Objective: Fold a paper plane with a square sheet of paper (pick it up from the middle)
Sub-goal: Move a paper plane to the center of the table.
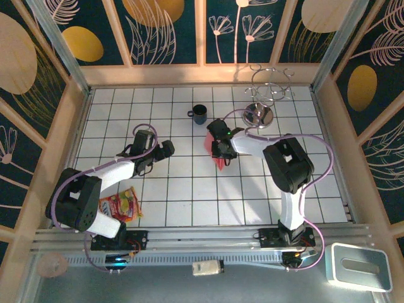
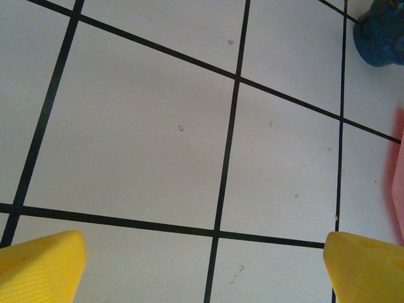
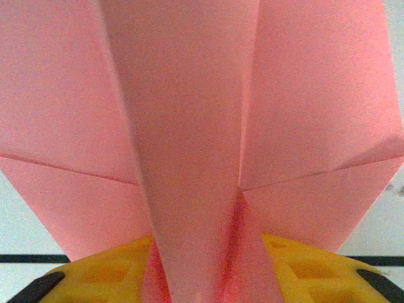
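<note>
The pink-red paper plane (image 1: pixel 216 153) sits near the table's middle, folded with a centre keel and wings. In the right wrist view the paper plane (image 3: pixel 189 126) rises from between the yellow fingers (image 3: pixel 107 271), its keel loose there and its wings spread to both sides. My right gripper (image 1: pixel 220 150) is part open around it. My left gripper (image 1: pixel 165 150) hovers about two tiles to the left, apart from the paper. Its yellow fingertips (image 2: pixel 41 265) stand wide apart over bare white tile, and a pink edge of the plane (image 2: pixel 399 183) shows at the right border.
A dark blue cup (image 1: pixel 199 113) stands behind the plane. A metal bowl and wire rack (image 1: pixel 262 104) sit at the back right. A snack packet (image 1: pixel 123 205) lies by the left arm's base. Wooden walls ring the tiled table (image 1: pixel 189 196).
</note>
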`<state>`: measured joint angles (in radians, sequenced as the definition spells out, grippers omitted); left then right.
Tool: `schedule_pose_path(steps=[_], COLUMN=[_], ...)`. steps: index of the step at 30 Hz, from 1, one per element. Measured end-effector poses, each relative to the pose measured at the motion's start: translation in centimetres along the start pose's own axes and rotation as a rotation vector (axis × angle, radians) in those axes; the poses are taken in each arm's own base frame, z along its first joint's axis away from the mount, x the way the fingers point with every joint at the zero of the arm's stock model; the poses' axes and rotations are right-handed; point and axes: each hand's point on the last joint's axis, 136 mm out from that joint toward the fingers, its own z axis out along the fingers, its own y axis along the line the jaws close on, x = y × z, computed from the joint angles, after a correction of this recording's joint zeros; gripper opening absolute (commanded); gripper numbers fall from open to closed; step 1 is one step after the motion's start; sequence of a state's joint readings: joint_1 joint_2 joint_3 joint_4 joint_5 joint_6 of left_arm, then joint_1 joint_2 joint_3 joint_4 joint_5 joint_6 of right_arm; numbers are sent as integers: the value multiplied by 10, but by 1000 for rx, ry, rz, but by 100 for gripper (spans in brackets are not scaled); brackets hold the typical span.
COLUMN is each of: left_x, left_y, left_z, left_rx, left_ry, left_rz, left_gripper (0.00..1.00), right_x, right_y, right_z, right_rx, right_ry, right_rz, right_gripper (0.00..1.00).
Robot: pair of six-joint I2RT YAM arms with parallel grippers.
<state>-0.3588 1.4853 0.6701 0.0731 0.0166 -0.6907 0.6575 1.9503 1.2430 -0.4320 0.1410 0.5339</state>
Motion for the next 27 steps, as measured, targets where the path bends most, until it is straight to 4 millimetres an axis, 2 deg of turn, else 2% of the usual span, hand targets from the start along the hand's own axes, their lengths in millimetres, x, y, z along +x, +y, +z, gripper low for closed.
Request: schedule_pose_path(steps=[3,10,18,27], left_x=[0,1,-2,-3], left_y=[0,1,2,1], left_z=[0,0,-1,-1], left_rx=[-2,-7,-11,-14], left_ry=[2,7,5,5], left_rz=[4,9,6,7], left_gripper=[97,97,97,97], right_x=[-4,-14,-43,-54], right_y=[2,3,-10,-12], right_z=[2,6,13,15], right_rx=[21,34,37,45], right_ry=[-20,-41,-76,-96], right_rz=[-23,-42,-6,-43], right_gripper=[46,46,44,45])
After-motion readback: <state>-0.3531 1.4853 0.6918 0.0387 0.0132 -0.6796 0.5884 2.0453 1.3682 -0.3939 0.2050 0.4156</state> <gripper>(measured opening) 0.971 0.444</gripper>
